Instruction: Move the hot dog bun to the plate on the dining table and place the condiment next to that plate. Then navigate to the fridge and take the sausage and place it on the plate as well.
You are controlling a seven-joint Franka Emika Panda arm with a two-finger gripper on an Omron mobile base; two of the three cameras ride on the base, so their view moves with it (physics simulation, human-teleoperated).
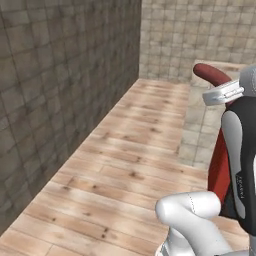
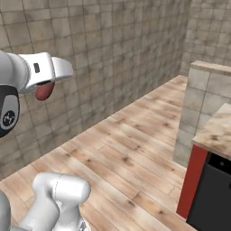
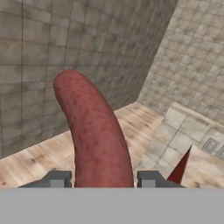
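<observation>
The reddish-brown sausage (image 3: 94, 131) rises between my two fingertips in the hand view, and my gripper (image 3: 101, 179) is shut on its lower end. From the left base view the sausage (image 1: 212, 75) sticks out past the white hand at the upper right, high above the floor. In the right base view its rounded end (image 2: 44, 91) hangs under the white hand at the upper left. The bun, the plate, the condiment, the dining table and the fridge are out of view.
A tiled wall (image 1: 60, 90) runs along the left, with wooden floor (image 1: 125, 160) ahead. A tiled counter block (image 2: 205, 108) with a red side panel (image 2: 191, 185) and a dark front stands to the right.
</observation>
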